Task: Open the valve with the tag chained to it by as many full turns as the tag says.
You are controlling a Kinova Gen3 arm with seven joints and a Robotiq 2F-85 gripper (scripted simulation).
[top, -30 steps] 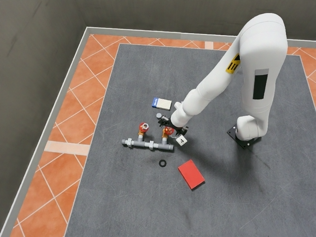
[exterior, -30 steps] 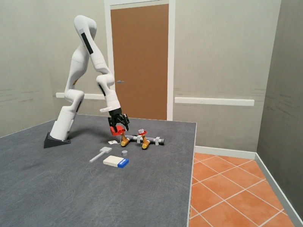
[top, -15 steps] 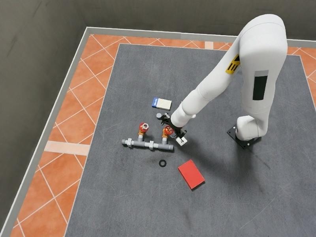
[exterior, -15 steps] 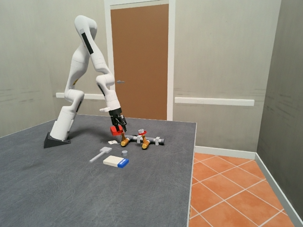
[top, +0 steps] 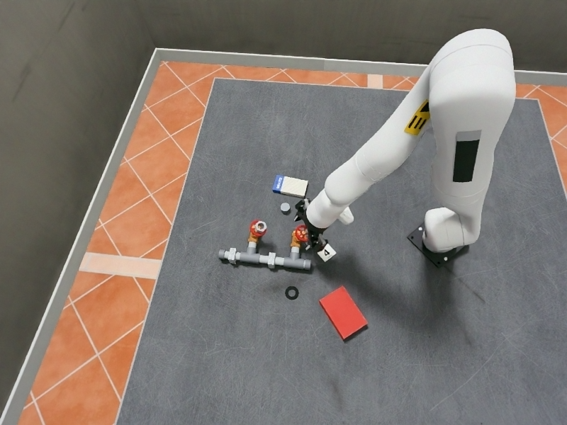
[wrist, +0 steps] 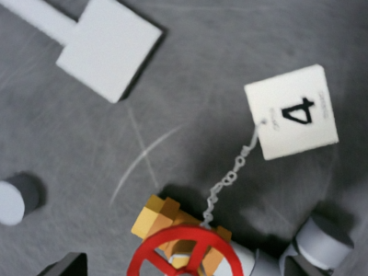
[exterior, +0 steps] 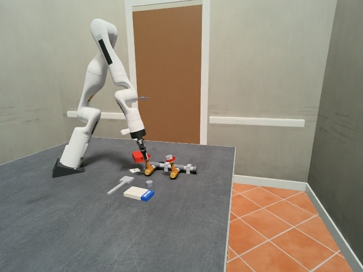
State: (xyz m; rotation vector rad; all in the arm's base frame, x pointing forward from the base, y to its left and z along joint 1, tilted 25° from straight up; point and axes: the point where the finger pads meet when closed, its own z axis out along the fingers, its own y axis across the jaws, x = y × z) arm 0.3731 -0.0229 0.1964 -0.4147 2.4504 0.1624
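Observation:
A grey pipe [top: 265, 259] lies on the mat with two brass valves with red handwheels. The right valve [top: 300, 234] has a white tag [top: 327, 251] chained to it; the tag reads 4 in the wrist view [wrist: 292, 111]. The left valve [top: 254, 222] has no tag. My gripper [top: 305, 228] is open and stands just over the right valve's handwheel [wrist: 184, 253], fingers around it, not closed on it. In the exterior view the gripper [exterior: 143, 156] points down at that valve [exterior: 149, 169]; the other valve [exterior: 173, 168] is to its right.
A blue and cream box [top: 290, 185], a small grey cylinder [top: 285, 207], a black ring [top: 288, 289] and a red block [top: 343, 312] lie around the pipe. A grey paddle-shaped piece [exterior: 120, 184] lies near the box. The arm's base [top: 434, 244] is to the right.

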